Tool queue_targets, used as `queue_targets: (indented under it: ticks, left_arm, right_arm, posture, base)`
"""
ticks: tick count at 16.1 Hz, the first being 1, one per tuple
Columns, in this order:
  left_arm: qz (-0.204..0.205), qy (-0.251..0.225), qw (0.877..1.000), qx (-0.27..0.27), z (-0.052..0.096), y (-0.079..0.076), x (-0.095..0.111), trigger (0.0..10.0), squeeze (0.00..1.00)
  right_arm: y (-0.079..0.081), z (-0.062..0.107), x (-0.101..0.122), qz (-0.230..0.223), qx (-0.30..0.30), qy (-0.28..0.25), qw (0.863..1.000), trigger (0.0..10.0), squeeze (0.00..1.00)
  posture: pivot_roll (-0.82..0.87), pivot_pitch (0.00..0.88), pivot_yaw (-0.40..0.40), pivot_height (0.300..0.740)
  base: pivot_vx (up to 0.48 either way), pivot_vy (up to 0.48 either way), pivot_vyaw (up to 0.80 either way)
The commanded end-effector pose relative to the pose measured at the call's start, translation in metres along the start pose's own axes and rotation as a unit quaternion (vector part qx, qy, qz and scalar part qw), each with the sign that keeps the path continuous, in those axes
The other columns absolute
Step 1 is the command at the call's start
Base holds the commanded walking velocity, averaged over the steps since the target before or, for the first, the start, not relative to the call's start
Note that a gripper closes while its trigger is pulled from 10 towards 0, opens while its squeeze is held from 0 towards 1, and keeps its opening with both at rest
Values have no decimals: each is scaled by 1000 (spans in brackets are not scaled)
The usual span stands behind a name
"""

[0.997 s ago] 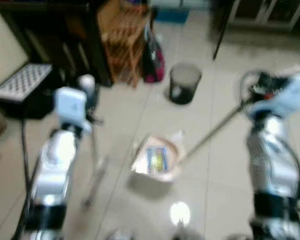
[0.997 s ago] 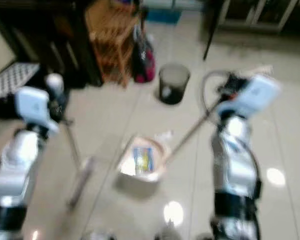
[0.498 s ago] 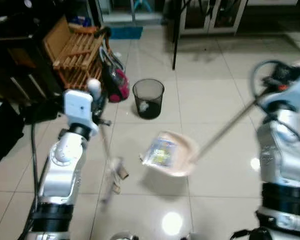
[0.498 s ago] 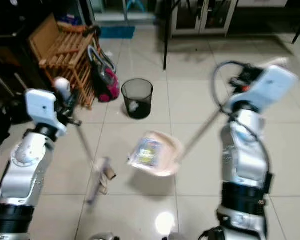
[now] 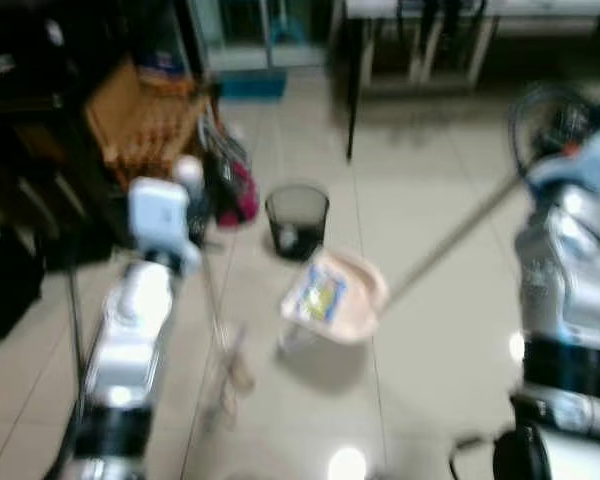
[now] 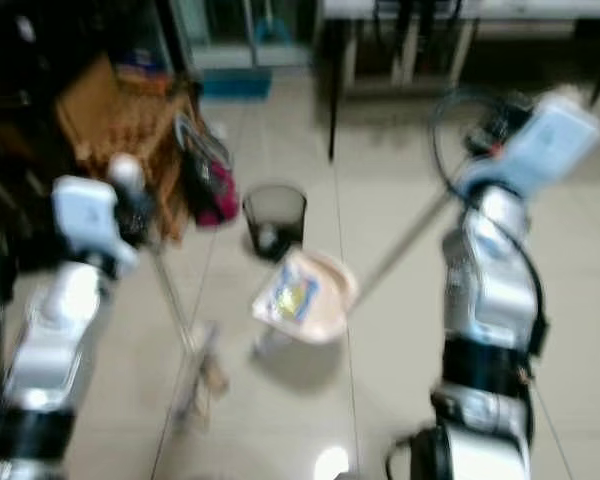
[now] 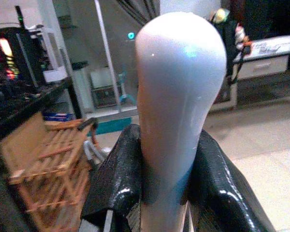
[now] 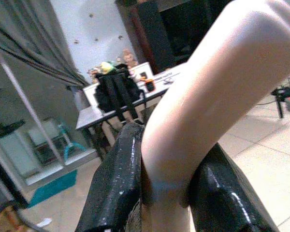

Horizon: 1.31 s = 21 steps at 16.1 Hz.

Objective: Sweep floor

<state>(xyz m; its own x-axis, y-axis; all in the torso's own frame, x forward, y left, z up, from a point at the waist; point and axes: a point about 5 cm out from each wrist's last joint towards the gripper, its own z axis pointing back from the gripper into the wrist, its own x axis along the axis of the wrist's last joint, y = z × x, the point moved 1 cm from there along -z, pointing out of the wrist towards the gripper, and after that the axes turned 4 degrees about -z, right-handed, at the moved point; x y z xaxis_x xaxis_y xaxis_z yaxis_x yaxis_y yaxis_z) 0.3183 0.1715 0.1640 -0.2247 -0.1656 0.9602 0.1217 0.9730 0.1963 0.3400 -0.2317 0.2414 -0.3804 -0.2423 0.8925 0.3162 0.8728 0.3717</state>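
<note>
Pale pink plastic, the dustpan (image 5: 338,297) hangs tilted above the tiled floor (image 5: 450,330), carrying a printed wrapper (image 5: 318,296). Compared with half a second ago we see it closer to the black wastebasket (image 5: 298,222), its rim now almost at the bin's near edge, though the whole scene has shifted too, so part of that is the camera's motion. The picture has also gone softer since then.

Our right gripper (image 8: 159,193) has both fingers (image 8: 117,183) clamped on the dustpan's curved handle end, which rises out from between them. Our left gripper (image 7: 159,193) is clamped the same way on the broom handle's (image 7: 176,96) rounded white top. From those fingers the thin shaft runs down to the broom head (image 5: 230,375) on the floor, a smear whose bristles we cannot make out.

The wooden rack (image 5: 145,125) and the red vacuum cleaner beside it are blurred (the cleaner's shape is uncertain). The table top at the far side is cut off by the frame.
</note>
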Motion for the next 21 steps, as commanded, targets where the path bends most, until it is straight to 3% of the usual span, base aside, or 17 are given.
queue_targets:
  ticks: [1,6,8,14,21]
  left_arm:
    - [-8,-10,1000,23,-1,11,6,10000,0]
    - [-27,5,999,19,6,8,-3,10000,0]
    - [-32,-4,999,5,2,2,2,10000,0]
    - [-31,-11,999,13,-4,6,5,10000,0]
    - [-35,-6,999,32,4,7,0,10000,0]
  right_arm:
    - [23,-5,19,-29,31,-33,999,10000,0]
    - [38,-10,27,-36,46,-52,997,10000,0]
    - [36,-11,27,-39,42,-53,997,10000,0]
    - [33,-9,26,-42,34,-60,997,10000,0]
    - [34,-7,17,-24,53,-58,997,10000,0]
  posture:
    - [-71,0,52,740]
    - [-80,0,53,740]
    - [-76,0,53,740]
    - [-88,0,59,740]
    - [-42,0,9,740]
  base:
    - [424,0,0]
    - [419,0,0]
    - [418,0,0]
    - [417,0,0]
    - [417,0,0]
